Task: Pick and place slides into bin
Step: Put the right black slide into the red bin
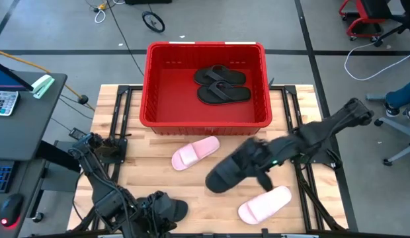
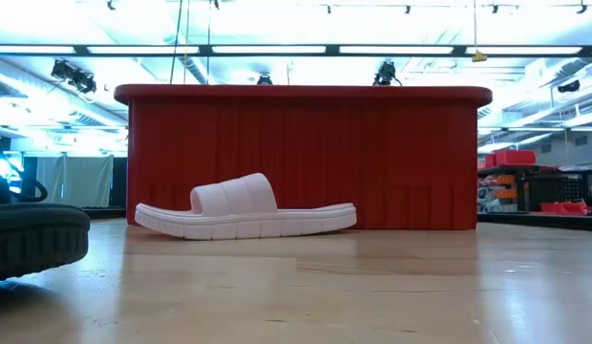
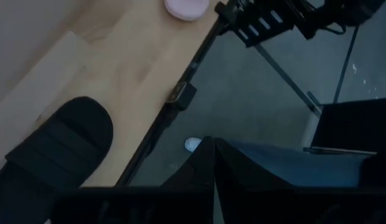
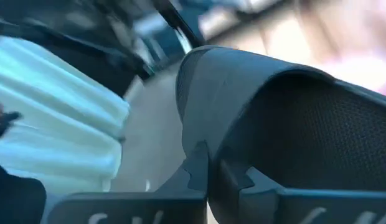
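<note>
Surface: pale wooden table (image 1: 142, 155), seen grain, on a dark frame.
Writing: none readable.
Bin (image 1: 208, 122): red plastic, ribbed walls, thick rim, at table's far edge; two black flip-flops (image 1: 221, 84) lie inside.
Pink slides: one (image 1: 195, 153) just before the bin, one (image 1: 264, 203) at the near right edge; moulded, wide strap.
Right gripper (image 1: 258, 165): clamped on a black slide (image 1: 233, 170), mid-table.
Left gripper (image 1: 159, 213): near edge, beside another black slide (image 3: 53, 152); fingers shut.

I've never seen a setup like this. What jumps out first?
A big red bin at the table's far edge, with two black flip-flops inside. In front of it, the right gripper holds a black slide, between two pale pink slides on the wood.
</note>
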Tool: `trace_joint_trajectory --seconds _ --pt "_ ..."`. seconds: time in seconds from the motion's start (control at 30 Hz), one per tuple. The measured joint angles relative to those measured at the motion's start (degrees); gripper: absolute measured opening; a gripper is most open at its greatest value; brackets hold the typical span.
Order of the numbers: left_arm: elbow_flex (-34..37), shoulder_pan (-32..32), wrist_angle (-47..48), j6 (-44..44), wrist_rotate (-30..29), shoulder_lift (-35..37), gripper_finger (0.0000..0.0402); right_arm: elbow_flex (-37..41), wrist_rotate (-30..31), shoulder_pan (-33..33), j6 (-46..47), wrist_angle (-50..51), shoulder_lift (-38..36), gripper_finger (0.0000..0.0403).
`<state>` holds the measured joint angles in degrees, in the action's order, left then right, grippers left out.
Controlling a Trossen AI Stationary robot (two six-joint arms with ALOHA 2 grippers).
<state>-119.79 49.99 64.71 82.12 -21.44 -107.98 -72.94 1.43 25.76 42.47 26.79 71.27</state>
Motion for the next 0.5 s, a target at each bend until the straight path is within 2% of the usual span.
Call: trace_joint_trajectory --seconds 0.13,0.27,0.37,0.5 --pt "0.00 -0.91 0.36 4.19 -0.51 0.00 0.0015 -9.14 1.38 -2.83 -12.23 1.75 0.58 0.0009" --pt "0.00 -2.68 0.39 9.23 -0.65 0.00 0.0022 -18.34 -0.05 -10.33 -23.19 9.22 3.86 0.0009" --pt "0.00 -3.96 0.36 12.29 -0.65 0.00 0.0025 -25.21 -6.85 -18.53 -30.31 15.44 7.92 0.0009" --pt "0.00 -5.94 0.24 13.67 -0.56 0.00 0.0023 -33.60 -20.29 -29.80 -39.08 20.22 14.75 0.0009"
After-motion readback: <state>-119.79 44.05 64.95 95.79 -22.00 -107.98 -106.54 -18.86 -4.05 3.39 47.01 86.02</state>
